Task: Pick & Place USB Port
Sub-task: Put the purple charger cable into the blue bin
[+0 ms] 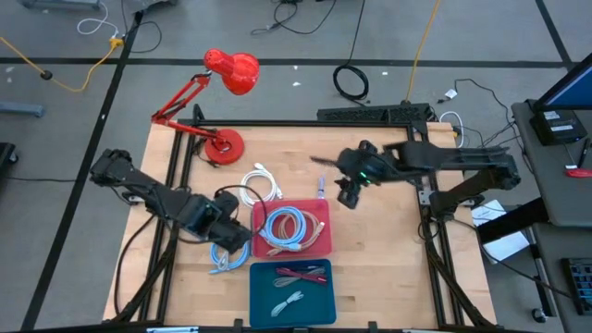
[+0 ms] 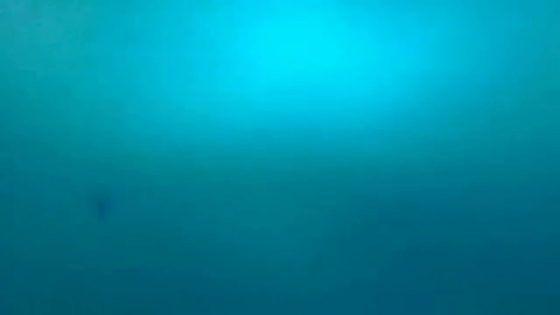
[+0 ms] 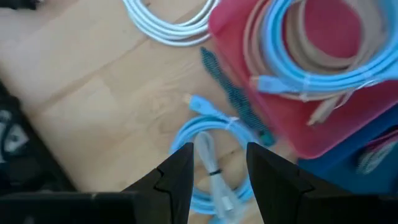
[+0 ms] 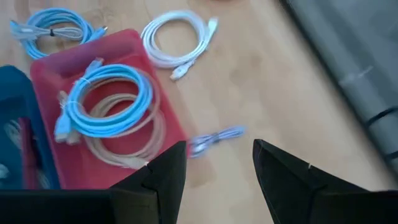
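**Op:** I've got the left gripper (image 1: 225, 242) well above the wooden table (image 1: 388, 277), just beside the red plastic tray (image 1: 319, 248), on its left in the high view. Fingers (image 3: 180, 177) spread partway, nothing between them. Directly under the gap lies a coiled light-blue USB cable (image 3: 208, 149) on the wood, bound with a pale tie.

**Eng:** Touching it?

**Op:** No. Fingers are well above the coil.

**Eng:** Right side?

**Op:** Right gripper (image 1: 348, 196) hangs beyond the tray's far right corner, fingers (image 4: 163, 177) apart, empty. A small pale-blue bundled cable (image 4: 214, 140) lies on the wood just beside that edge of the tray.

**Eng:** Tray contents?

**Op:** A blue coiled cable (image 4: 109, 102) stacked on a beige coiled cable (image 4: 127, 146). A white coiled cable (image 1: 262, 180) sits on the table past the tray's far edge. A blue plastic tray (image 1: 291, 291) touches the red one's near edge, with a few small cables inside.

**Eng:** Low camera?

**Op:** Only a flat blue haze; nothing readable.
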You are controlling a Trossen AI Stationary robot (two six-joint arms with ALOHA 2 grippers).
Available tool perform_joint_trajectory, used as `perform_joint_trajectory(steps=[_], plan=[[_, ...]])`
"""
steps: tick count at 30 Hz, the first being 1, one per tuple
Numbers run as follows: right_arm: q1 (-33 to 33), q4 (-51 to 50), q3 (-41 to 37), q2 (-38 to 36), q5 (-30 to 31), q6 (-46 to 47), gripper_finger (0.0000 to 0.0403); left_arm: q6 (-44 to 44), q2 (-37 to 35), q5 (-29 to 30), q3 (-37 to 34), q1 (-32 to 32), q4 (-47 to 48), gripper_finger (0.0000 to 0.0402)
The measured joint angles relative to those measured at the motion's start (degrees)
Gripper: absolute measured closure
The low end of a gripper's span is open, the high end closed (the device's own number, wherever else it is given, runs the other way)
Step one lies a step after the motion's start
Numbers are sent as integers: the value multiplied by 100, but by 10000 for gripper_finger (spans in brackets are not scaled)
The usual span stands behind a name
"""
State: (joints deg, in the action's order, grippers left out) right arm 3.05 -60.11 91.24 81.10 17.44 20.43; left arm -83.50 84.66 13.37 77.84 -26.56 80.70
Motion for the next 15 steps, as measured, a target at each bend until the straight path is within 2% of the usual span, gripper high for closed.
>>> perform_joint_trajectory(steps=[4,8,12,15], plan=[[-867,623,-803,338,-1150,210,222,-466,0,246,0,-247,-228,250],[-1510,928,-1519,864,-1947,-174,222,-718,2,486,0,-364,-530,250],[-1745,1442,-1995,1244,-2303,-1288,222,-726,2,618,0,-457,-663,250],[-1774,1566,-2023,1327,-2371,-1800,222,-690,2,732,0,-510,-695,250]])
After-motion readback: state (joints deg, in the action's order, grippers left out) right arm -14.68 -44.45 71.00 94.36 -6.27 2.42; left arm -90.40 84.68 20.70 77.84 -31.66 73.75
